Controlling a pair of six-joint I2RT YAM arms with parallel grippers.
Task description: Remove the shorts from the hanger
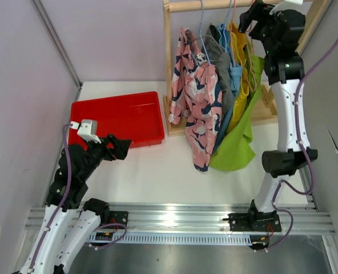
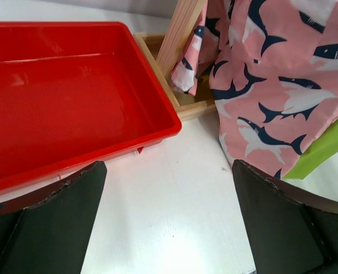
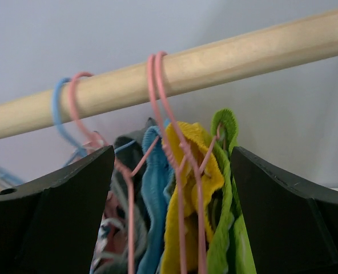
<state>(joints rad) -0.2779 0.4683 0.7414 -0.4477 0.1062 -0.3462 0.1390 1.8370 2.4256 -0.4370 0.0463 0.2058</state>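
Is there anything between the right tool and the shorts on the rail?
Nothing visible blocks it. The open right tool faces the waistbands directly: the lime green shorts hang nearest, the yellow shorts next. Only a pink wire hanger crosses in front of the yellow pair, below the wooden rail.

From above, the dark grey shorts (image 1: 220, 51) and light blue shorts (image 1: 236, 77) show only as narrow strips behind the pink printed shorts (image 1: 200, 108). The left wrist view cuts the red tray (image 2: 72, 97) at its left edge.
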